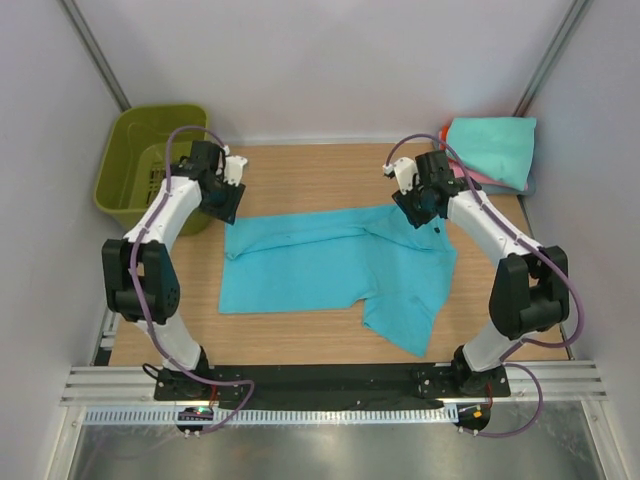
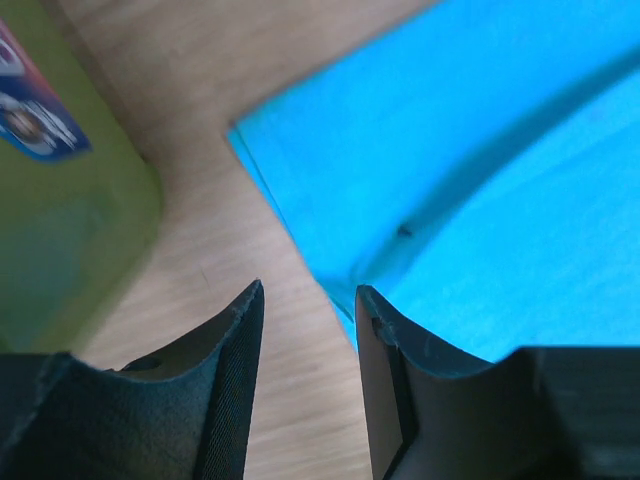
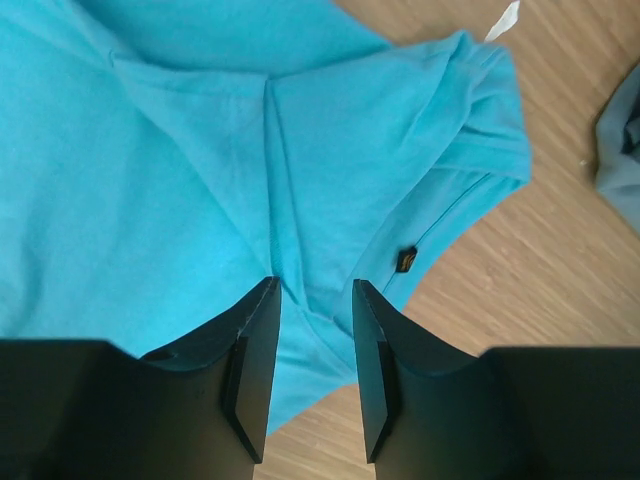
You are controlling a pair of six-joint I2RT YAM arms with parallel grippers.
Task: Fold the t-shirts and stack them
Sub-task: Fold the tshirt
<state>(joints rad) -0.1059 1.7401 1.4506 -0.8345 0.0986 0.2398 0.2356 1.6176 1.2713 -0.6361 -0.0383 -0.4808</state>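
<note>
A bright turquoise-blue t-shirt (image 1: 330, 265) lies spread on the wooden table, partly folded, one sleeve toward the front right. My left gripper (image 1: 229, 203) hovers open over the shirt's back left corner (image 2: 300, 150), nothing between its fingers. My right gripper (image 1: 418, 210) hovers open over the shirt's back right part, near a small dark label (image 3: 404, 260) on the hem. A folded mint-teal shirt (image 1: 492, 145) tops a stack at the back right, with pink and orange-red edges (image 1: 470, 172) showing under it. A grey-blue cloth (image 3: 620, 140) shows at the right wrist view's right edge.
An olive-green slotted plastic basket (image 1: 145, 165) stands at the back left beside my left arm; its wall (image 2: 70, 230) fills the left of the left wrist view. White walls enclose the table on three sides. A black rail (image 1: 320, 378) runs along the near edge.
</note>
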